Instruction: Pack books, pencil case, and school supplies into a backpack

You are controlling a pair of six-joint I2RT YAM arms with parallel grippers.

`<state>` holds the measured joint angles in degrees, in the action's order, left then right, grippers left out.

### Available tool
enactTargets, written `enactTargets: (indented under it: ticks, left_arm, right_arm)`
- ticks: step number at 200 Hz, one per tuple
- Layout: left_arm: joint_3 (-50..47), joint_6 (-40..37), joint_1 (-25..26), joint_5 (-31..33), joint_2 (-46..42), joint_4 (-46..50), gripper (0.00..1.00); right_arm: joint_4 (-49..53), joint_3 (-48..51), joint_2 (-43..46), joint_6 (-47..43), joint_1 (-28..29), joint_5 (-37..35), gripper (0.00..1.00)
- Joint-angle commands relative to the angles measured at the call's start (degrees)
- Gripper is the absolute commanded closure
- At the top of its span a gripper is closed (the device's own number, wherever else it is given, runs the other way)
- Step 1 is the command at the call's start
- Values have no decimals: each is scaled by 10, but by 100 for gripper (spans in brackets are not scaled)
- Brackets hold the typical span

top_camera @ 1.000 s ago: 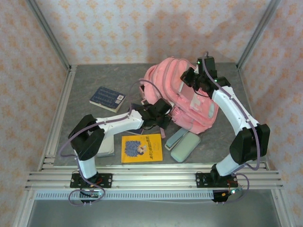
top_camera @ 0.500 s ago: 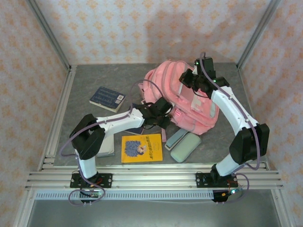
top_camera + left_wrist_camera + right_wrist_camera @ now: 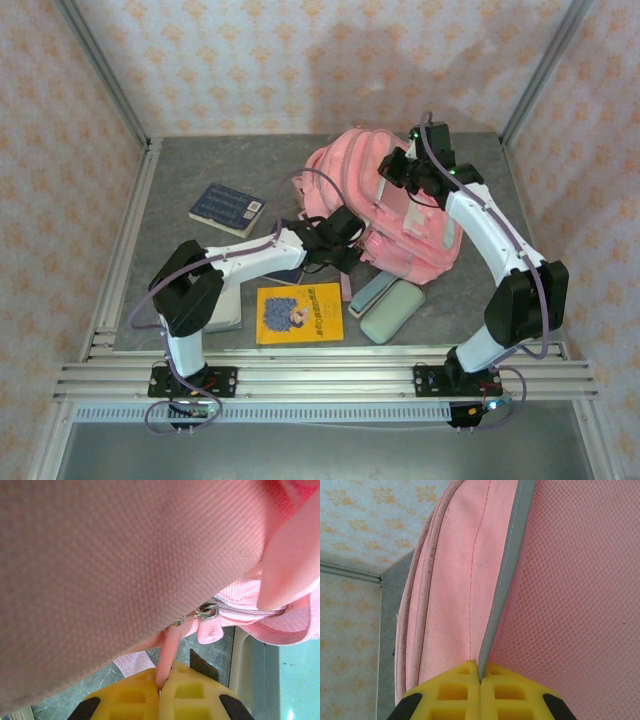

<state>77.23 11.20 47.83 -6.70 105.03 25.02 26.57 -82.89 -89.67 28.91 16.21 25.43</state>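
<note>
The pink backpack (image 3: 405, 215) lies at the table's middle back. At its near left edge my left gripper (image 3: 343, 238) is shut on a pink zipper pull (image 3: 169, 650); a second pull (image 3: 210, 630) hangs beside it. My right gripper (image 3: 396, 166), on top of the backpack, is shut on its grey trim edge (image 3: 502, 595). In front lie the mint pencil case (image 3: 393, 311) and a slim teal bar (image 3: 369, 292). A navy book (image 3: 228, 208) lies at the left, a yellow book (image 3: 299, 313) near the front, and another dark book (image 3: 284, 276) lies partly hidden under my left arm.
A pale flat book (image 3: 226, 314) lies under my left arm's elbow by the front rail. Metal frame rails (image 3: 125, 240) border the table on the left, right and front. Open table surface lies at the far left behind the navy book.
The right gripper has edged slightly left on top of the backpack. The left gripper has shifted a little toward the backpack. Both grips are kept.
</note>
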Motion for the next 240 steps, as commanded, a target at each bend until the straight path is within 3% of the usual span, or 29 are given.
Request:
enactTargets:
  ticks: [1, 107, 146, 189, 214, 240]
  left_arm:
    - [23, -11, -23, 50, -18, 2, 100]
    - [22, -19, -57, 60, -63, 30, 100]
    - [4, 11, -54, 11, -61, 14, 100]
    - [-66, 88, -12, -11, -93, -52, 72]
    - [-81, 122, 26, -3, -96, -73, 62]
    - [-79, 152, 47, 6, -84, -85, 57]
  right_arm:
    - [6, -4, 8, -29, 9, 20, 100]
    - [67, -38, -34, -90, 36, -52, 100]
    - [65, -48, -39, -77, 39, -54, 100]
    - [64, -50, -31, -25, 39, -73, 100]
    - [51, -48, -26, 9, 40, -67, 100]
    - [45, -47, -25, 23, 39, -64, 100]
